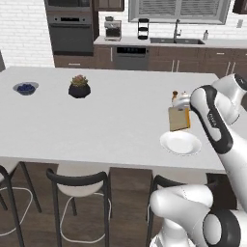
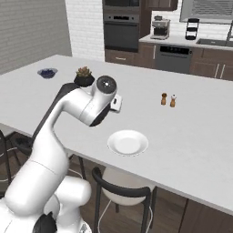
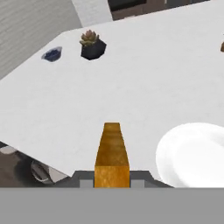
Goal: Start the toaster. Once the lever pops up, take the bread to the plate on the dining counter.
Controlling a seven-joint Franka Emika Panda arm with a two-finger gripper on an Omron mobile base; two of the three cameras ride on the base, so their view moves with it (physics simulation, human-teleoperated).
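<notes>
Bread (image 1: pixel 179 118) hangs upright in the tool (image 1: pixel 180 107), whose jaws are closed on the slice's upper edge; in the hand view the slice (image 3: pixel 112 154) runs edge-on straight out from the tool, golden brown, over the white counter (image 3: pixel 144 78). The slice is held in the air, above the counter top and not touching it.

Far to the tool's left, near the counter's far corner, sits a small blue bowl (image 1: pixel 25 88). Nearer, but well apart from the tool, stands a potted plant (image 1: pixel 79 87) in a dark pot. Both show ahead and to the left in the hand view, bowl (image 3: pixel 52 54) left of plant (image 3: pixel 92 45).

Just below the tool and slightly to its right lies the plate (image 1: pixel 180 143), white and flat on the counter's near edge. In the hand view its rim (image 3: pixel 175 144) lies to the right of the slice, so the bread is beside the plate, probably not quite over its middle, though the angle makes that hard to judge. From the right base view the plate (image 2: pixel 128 142) lies right of the arm's wrist, and the arm hides the bread and the tool.

Right behind the tool are two small shakers (image 2: pixel 168 99), standing side by side; in the left base view the tool partly hides them.

Under the counter's near edge stand black-framed stools (image 1: pixel 77 185).
</notes>
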